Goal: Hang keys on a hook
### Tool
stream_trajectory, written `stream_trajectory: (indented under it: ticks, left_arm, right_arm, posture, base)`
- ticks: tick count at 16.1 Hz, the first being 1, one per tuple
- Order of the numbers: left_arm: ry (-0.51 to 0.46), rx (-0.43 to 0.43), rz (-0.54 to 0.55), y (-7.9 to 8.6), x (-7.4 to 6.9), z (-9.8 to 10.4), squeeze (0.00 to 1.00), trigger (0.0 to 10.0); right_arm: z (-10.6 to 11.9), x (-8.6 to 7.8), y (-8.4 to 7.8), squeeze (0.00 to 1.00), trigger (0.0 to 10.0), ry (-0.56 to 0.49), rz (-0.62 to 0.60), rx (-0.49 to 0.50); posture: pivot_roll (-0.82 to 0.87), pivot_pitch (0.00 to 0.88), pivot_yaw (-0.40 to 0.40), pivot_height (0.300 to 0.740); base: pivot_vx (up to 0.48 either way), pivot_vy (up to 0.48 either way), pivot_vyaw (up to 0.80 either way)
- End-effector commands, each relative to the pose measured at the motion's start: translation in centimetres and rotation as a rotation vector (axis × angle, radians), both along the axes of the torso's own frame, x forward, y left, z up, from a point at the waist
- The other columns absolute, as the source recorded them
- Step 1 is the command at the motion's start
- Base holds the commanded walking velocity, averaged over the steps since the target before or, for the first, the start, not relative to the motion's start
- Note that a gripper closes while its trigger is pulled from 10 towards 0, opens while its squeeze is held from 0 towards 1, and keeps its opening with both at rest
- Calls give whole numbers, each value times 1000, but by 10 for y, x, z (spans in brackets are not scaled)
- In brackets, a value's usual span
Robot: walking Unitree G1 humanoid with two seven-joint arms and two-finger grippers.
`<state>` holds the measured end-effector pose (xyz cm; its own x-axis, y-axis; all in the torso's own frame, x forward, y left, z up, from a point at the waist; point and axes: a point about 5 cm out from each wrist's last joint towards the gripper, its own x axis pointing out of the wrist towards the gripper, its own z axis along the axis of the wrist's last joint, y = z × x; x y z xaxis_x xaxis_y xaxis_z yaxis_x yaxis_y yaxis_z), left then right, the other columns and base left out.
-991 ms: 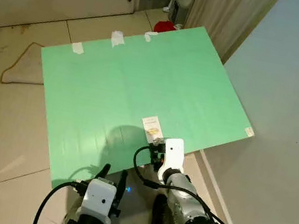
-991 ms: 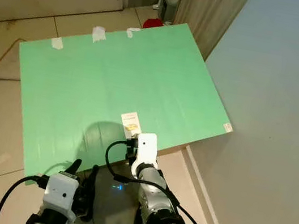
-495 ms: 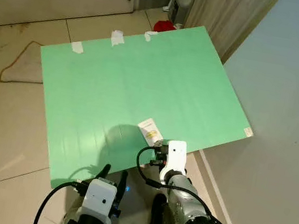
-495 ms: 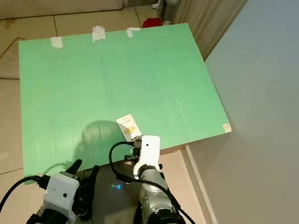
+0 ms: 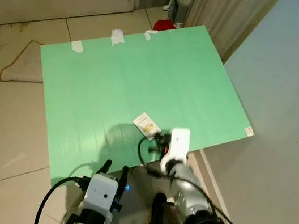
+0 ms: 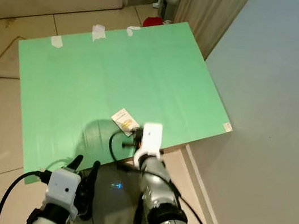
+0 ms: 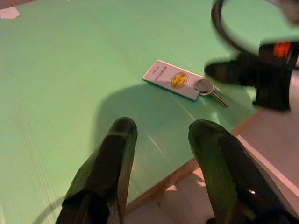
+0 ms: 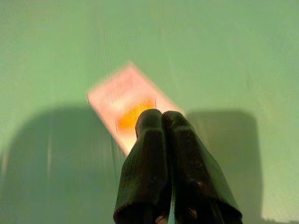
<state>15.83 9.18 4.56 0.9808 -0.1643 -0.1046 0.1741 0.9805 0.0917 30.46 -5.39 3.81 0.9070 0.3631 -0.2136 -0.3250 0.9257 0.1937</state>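
Your keys (image 7: 209, 91), ringed to a white tag (image 7: 172, 80), lie flat on the green board (image 5: 132, 80) near its near edge. The tag has swung left since a second ago, nudged by your right gripper (image 8: 161, 122), whose fingers are pressed together on nothing. Nothing is grasped yet. Your left gripper (image 7: 161, 135) waits spread wide just nearer.
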Motion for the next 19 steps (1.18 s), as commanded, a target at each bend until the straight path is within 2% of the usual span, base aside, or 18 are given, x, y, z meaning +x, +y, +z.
stream_trajectory:
  ticks: [1,4,5,6,7,11,15,18,19]
  left_arm:
    - [46,-2,13,-2,-6,-8,0,10000]
    - [45,-1,16,-2,-5,-9,0,10000]
    - [47,1,16,-3,-4,-10,0,10000]
    - [52,6,14,-3,-4,-10,0,10000]
    - [61,18,5,-4,-3,-12,0,10000]
    - [58,16,-22,-5,-7,-11,0,10000]
    - [59,22,-10,-3,-9,-11,0,10000]
    - [60,19,-8,-4,-8,-10,0,10000]
    - [57,18,-8,-5,-8,-10,0,10000]
  right_arm:
    - [19,6,18,106,0,-46,19,88]
    - [47,20,7,106,0,-149,16,110]
    - [47,21,6,0,0,-142,17,102]
    - [45,20,7,0,0,-123,16,98]
    - [32,16,8,1000,10000,-66,25,66]
    - [7,9,5,1000,10000,20,39,-20]
    - [2,9,7,1000,10000,77,18,29]
    - [3,6,21,1000,10000,68,63,40]
    - [4,3,30,992,10000,51,105,18]
  posture:
    - [56,374,-59,740]
    - [44,359,-61,740]
    - [38,350,-65,740]
    - [37,348,-63,740]
    - [38,348,-62,740]
    - [55,357,-52,740]
    - [68,369,-54,740]
    - [67,371,-57,740]
    - [66,374,-58,740]
  base:
    - [0,0,0]
    - [0,0,0]
    - [0,0,0]
    - [0,0,0]
    - [0,0,0]
    - [0,0,0]
    - [0,0,0]
    - [0,0,0]
    - [0,0,0]
